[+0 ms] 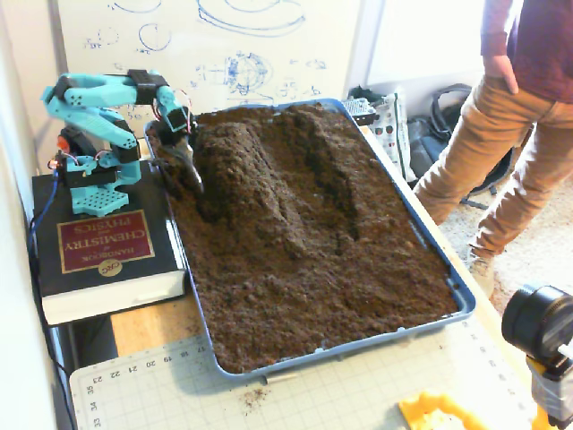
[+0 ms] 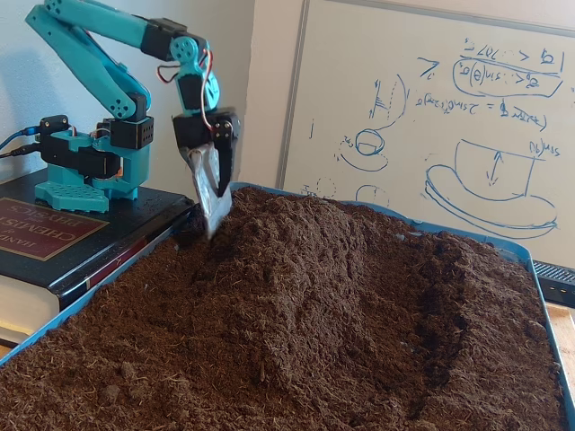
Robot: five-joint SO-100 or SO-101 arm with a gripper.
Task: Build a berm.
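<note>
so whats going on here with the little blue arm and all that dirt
A small teal arm, mounted on a thick book, is shaping soil in a blue tray. Its gripper carries a metal scoop-like blade, tip down at the near-left flank of the berm, the tallest ridge in the tray. A groove runs alongside it. Whether the fingers are shut cannot be told. A person stands by the tray, not touching anything.
</note>
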